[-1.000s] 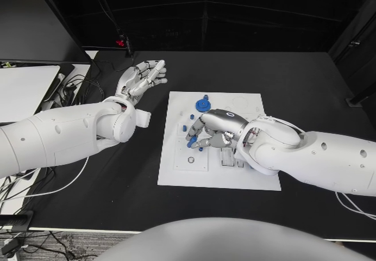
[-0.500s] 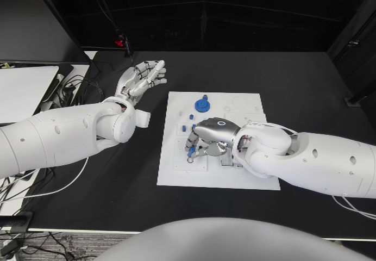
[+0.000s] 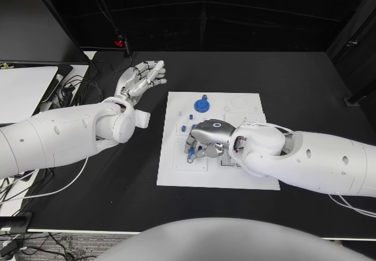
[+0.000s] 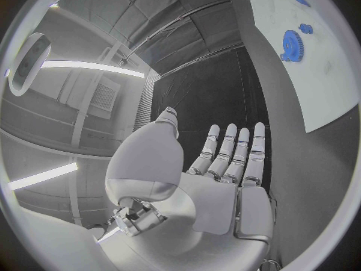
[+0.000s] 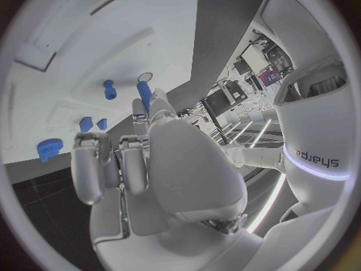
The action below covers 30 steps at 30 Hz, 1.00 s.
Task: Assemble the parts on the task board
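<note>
- Two white arms are shown over a black table (image 3: 313,81), on which the white task board (image 3: 243,179) lies in the middle.
- Left hand (image 3: 143,78) is held well apart from the board, over bare table beside its far left corner; its fingers (image 4: 233,150) are stretched out and slightly apart, and nothing is held.
- Right hand (image 3: 210,138) is set low over the board's middle, and is much the nearer hand to the work.
- Blue gear (image 3: 203,104) is seated near the board's far edge, beyond the right hand; small blue pieces (image 5: 92,124) lie between gear and hand.
- Blue peg (image 5: 142,95) is pinched at the right hand's fingertips, the remaining fingers being curled beside it.
- Peg's long axis is seen to run out past the fingertips towards a round hole (image 5: 145,77) in the board just beyond its tip; whether tip and hole touch cannot be told. The coming move is judged to be a push along that axis.
</note>
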### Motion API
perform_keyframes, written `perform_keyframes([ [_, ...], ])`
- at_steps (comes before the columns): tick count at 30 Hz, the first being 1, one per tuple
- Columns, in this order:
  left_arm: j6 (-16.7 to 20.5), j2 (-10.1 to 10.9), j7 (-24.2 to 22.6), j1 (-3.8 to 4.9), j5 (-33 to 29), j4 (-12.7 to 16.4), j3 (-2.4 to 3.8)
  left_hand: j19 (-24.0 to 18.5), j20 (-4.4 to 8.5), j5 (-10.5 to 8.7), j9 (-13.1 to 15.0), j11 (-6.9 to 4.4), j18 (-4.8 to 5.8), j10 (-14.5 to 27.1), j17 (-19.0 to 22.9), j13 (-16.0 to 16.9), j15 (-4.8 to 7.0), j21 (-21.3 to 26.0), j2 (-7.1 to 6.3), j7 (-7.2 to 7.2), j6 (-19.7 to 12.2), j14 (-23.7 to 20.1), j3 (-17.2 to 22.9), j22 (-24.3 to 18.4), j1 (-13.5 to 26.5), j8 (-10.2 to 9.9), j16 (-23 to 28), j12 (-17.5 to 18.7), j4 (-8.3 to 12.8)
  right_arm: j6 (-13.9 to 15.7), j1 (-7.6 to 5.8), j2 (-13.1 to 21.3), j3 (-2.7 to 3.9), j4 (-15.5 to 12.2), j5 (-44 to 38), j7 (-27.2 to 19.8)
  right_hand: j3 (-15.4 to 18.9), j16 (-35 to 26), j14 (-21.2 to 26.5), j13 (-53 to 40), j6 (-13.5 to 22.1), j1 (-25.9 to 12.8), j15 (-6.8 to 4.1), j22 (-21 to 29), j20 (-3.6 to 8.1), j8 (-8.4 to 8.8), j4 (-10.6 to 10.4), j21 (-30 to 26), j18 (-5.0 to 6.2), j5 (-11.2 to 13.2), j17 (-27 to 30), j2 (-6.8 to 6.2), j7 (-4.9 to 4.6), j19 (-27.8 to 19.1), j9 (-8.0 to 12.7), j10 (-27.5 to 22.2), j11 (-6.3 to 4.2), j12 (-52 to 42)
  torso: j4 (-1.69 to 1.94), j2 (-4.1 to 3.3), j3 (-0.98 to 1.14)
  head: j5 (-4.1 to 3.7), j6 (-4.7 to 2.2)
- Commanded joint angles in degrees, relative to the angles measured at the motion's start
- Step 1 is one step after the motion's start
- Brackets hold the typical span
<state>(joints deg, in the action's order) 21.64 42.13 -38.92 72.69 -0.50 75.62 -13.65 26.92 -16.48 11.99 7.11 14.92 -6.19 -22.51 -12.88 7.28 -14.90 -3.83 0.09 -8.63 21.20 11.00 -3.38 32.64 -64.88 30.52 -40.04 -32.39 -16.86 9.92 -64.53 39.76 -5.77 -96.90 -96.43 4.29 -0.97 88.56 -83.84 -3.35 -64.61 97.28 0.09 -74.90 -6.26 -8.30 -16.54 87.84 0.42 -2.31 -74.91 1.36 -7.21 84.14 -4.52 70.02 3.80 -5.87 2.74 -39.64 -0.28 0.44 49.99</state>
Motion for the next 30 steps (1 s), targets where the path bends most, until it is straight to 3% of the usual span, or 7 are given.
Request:
perform_keyframes([
  [1, -0.44, -0.07, -3.38, 0.08, -0.06, 0.02, 0.06, 0.03, -0.12, 0.2, -0.05, 0.08, 0.99, 0.45, 0.05, -0.05, 0.01, -0.11, 0.05, -8.3, -0.44, -0.27, -0.21, -0.05, -0.35, 0.17, -0.32, -0.21, 0.06, -2.03, -0.05, -0.14, 0.0, -0.07, -0.92, 0.41, -0.11, 0.2, -5.5, -0.08, -0.11, 0.18, -0.18, -13.99, 0.24, 0.21, -0.06, -0.09, 0.26, -0.37, -11.83, 0.2, -0.12, 4.34, -0.04, 0.35, 0.23, 0.27, -0.01, 0.02, 0.0, 0.02, 0.01],
  [17, -0.5, -0.01, -3.33, 0.08, -0.06, -0.03, 0.06, 0.07, -0.12, 0.29, -0.12, 0.09, 1.0, 0.55, 0.23, -0.14, 0.0, -0.12, 0.17, -8.3, -0.55, -0.34, -0.26, -0.05, -0.42, 0.31, -0.48, -0.38, 0.06, -3.51, -0.02, -0.86, -0.04, 0.11, -0.93, 1.11, -0.08, 0.19, -5.49, -0.09, -0.05, 0.08, -0.12, -13.92, 0.2, 0.34, -0.09, -0.23, 0.31, -0.37, -11.8, 0.27, -0.19, 4.25, 0.01, 0.34, 0.29, 0.49, -0.01, 0.0, 0.01, -0.56, 0.01],
  [30, -0.5, -0.02, -3.29, 0.07, -0.06, 0.02, 0.06, 0.04, -0.12, 0.32, -0.14, 0.09, 1.0, 0.6, 0.29, -0.18, 0.0, -0.12, 0.22, -8.3, -0.59, -0.37, -0.28, -0.1, -0.44, 0.36, -0.53, -0.44, 0.06, -4.21, -0.02, -1.32, -0.05, 0.43, -0.93, 1.47, -0.03, 0.18, -5.48, -0.09, 0.04, -0.03, -0.07, -13.89, 0.16, 0.47, -0.11, -0.31, 0.33, -0.37, -11.76, 0.32, -0.25, 4.19, 0.06, 0.33, 0.35, 0.68, 0.04, 0.05, 0.03, -0.26, 0.01],
])
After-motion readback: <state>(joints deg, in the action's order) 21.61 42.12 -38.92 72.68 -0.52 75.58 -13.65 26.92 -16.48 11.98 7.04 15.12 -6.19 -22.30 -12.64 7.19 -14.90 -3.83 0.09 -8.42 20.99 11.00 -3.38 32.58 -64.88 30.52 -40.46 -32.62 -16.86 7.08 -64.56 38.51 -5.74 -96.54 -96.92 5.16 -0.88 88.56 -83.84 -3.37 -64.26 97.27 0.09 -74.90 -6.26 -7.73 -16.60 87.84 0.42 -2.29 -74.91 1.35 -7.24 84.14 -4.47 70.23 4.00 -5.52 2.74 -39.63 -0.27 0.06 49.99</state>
